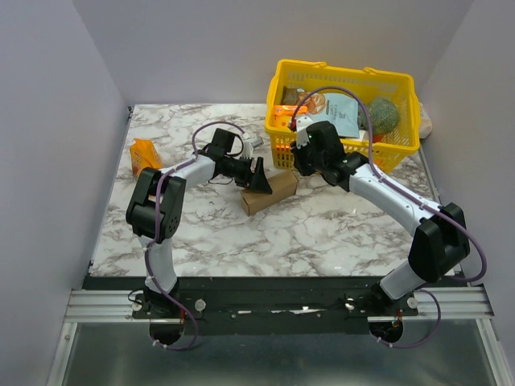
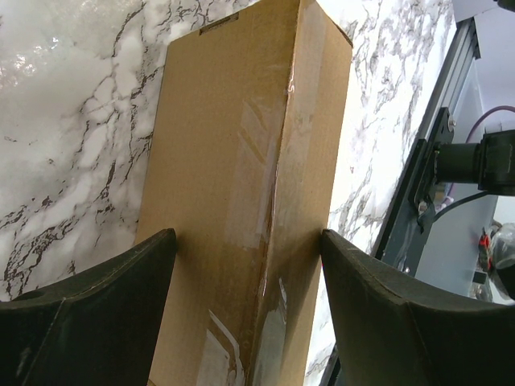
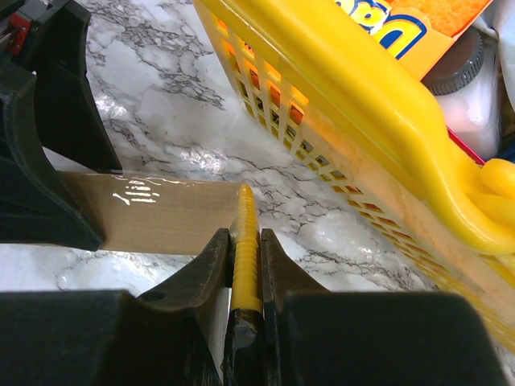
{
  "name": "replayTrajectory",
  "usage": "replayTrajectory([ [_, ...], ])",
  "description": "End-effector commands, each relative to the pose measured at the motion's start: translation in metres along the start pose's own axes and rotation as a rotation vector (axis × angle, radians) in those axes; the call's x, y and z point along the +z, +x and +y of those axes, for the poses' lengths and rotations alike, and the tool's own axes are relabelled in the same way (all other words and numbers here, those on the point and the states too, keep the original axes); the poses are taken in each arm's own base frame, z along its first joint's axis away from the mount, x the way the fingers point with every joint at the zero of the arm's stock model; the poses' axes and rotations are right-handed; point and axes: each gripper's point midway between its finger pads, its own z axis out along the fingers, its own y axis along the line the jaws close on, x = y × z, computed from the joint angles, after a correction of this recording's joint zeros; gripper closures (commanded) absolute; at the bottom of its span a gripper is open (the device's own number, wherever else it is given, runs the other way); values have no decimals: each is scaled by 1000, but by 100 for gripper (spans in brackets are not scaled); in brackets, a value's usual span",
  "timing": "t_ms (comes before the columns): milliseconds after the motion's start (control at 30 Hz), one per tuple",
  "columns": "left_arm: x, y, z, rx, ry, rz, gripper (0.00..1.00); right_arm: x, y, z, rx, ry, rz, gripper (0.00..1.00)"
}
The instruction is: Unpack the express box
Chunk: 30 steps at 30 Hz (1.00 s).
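Yellow tool in right claw, tip at express box edge.

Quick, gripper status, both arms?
Left gripper: closed on the express box, one finger on each side.
Right gripper: closed on a thin yellow tool.

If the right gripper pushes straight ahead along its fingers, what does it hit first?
Probably the express box: the thin yellow tool clamped in the right gripper points at its taped edge, tip seemingly right at the cardboard, though depth is unclear.
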Motion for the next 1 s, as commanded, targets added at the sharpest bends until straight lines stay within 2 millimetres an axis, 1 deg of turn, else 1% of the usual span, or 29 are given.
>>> replayTrajectory([
  [0, 9, 17, 33, -14, -92, 40, 21, -3, -18, -6, -3, 40, -42, 100],
  [100, 9, 17, 33, -15, -92, 41, 21, -5, -20, -7, -10, 39, -50, 100],
  [267, 10, 16, 33, -15, -92, 40, 21, 0, -4, 0, -9, 4, -9, 100],
  [567, 10, 17, 34, -15, -96, 40, 21, 5, 7, 5, -14, -18, 23, 100],
  [800, 11, 17, 36, -23, -100, 42, 21, 1, 16, 7, -17, -32, 53, 100],
  [967, 12, 17, 38, -31, -104, 40, 22, -3, 22, 5, -18, -24, 66, 100],
])
